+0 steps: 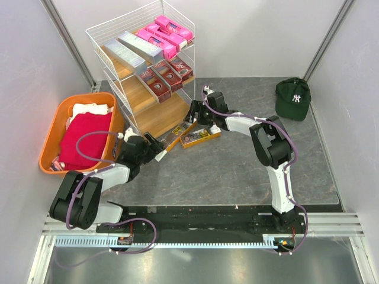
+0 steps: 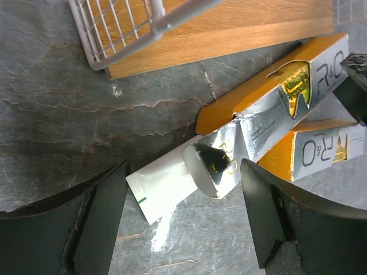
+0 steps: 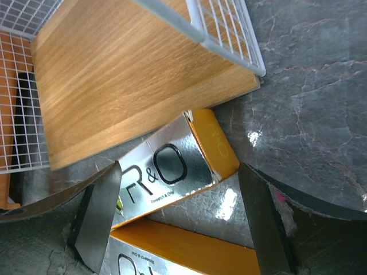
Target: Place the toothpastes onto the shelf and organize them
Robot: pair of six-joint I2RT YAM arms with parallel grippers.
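gold toothpaste box (image 3: 163, 163) inside right gripper (image 3: 179, 172), jaws spread

The white wire shelf (image 1: 142, 65) stands upright with three wooden boards. Silver boxes (image 1: 131, 52) and pink boxes (image 1: 166, 34) lie side by side on the top board, and red boxes (image 1: 167, 74) on the middle one. Two gold boxes (image 1: 198, 136) lie flat on the table at its foot. One of them (image 2: 269, 109) is torn open at one end, with a white tube end poking out.

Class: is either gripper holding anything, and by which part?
Nothing is held. The left gripper stands open around a torn gold box, the right gripper open around the other end of the same box, which lies on the table.
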